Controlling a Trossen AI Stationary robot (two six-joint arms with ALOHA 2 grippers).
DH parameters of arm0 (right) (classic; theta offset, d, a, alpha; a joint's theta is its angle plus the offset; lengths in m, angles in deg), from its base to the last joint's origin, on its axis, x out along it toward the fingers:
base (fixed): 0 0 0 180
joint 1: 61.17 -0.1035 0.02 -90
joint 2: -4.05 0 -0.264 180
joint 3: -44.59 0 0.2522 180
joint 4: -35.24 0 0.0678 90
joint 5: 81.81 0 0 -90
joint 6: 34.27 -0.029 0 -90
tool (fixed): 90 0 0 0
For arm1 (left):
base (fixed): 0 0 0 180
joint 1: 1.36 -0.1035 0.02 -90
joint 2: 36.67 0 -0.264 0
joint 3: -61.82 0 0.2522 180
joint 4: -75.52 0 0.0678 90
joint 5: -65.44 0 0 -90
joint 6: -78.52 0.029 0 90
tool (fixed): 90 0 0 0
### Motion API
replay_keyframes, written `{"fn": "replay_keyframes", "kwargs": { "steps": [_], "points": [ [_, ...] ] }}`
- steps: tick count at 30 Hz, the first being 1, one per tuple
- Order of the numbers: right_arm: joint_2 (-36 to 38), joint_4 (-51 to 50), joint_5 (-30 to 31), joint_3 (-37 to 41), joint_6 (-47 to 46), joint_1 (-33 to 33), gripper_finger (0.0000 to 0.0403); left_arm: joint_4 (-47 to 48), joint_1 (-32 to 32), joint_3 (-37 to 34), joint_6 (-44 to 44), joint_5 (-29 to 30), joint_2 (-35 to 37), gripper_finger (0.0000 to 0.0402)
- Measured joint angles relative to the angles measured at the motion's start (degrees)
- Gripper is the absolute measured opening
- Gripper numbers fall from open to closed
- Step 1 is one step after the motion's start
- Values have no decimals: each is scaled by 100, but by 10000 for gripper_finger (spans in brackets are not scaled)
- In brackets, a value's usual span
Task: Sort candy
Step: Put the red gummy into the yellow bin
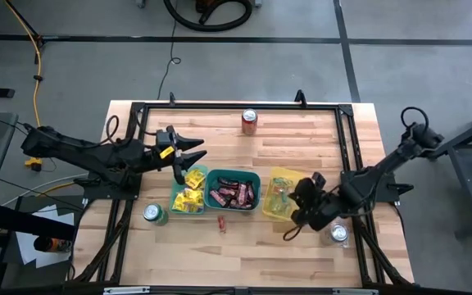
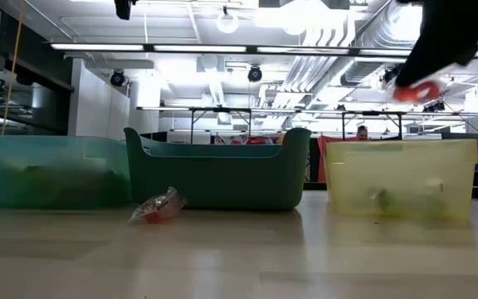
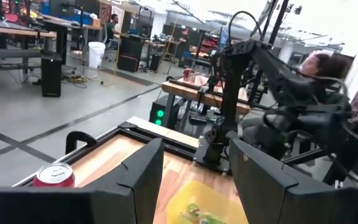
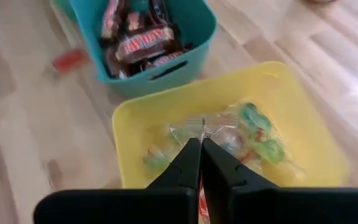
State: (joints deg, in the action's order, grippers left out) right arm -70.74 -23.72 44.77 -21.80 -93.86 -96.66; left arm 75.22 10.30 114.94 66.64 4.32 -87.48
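Three bins stand in a row on the table: a green bin [image 1: 187, 197] with yellow packets, a teal bin [image 1: 233, 190] with dark brown-red bars, and a yellow bin [image 1: 280, 197] with clear-wrapped sweets [image 4: 253, 134]. One red-tinted sweet [image 1: 220, 222] lies on the table in front of the teal bin; it also shows in the low view [image 2: 156, 208]. My right gripper [image 1: 296, 199] is over the yellow bin [image 2: 401, 178], shut on a small red-tinted sweet [image 2: 413, 90]. My left gripper [image 1: 193, 156] is open and empty above the far edge of the green bin. My right gripper pinches a small red-tinted sweet [image 2: 412, 91] between its two shut fingers [image 4: 188, 162]. The fingers slant down from the table's right and near side. The sweet is lifted clear, above the yellow bin. Which part of the wrapper it has is hidden by the fingers.
A red can [image 1: 249, 120] stands at the far edge, a green can [image 1: 154, 215] left of the green bin, and a silver-topped can [image 1: 338, 234] near my right gripper. A black frame [image 1: 236, 106] runs round the table. A person sits beyond the table [image 3: 319, 68].
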Motion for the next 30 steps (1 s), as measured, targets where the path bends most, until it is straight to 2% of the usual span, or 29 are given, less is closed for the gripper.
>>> {"fn": "replay_keyframes", "kwargs": {
  "steps": [4,7,9,12,18,22,27,30],
  "points": [
    [283,1178,-11,877,-15,322,9,-3,-1,0,-8,74,-112,170],
    [343,1720,-268,1219,151,584,36,-83,-2,0,-183,98,-208,170],
    [338,1812,-528,1312,494,692,66,-204,0,0,-315,242,-296,170],
    [344,1821,-580,1267,894,784,122,-272,20,100,-322,465,-476,170],
    [456,1676,-711,844,2026,851,227,-170,169,756,10,649,-1044,170],
    [609,1681,-618,523,2387,814,256,909,419,1741,722,545,-1709,170],
    [1002,1575,-334,254,2572,648,259,3702,787,3502,1208,-146,-2711,180],
    [1299,1434,-109,176,2497,515,259,5020,1048,4338,1443,-679,-3315,190]
  ]
}}
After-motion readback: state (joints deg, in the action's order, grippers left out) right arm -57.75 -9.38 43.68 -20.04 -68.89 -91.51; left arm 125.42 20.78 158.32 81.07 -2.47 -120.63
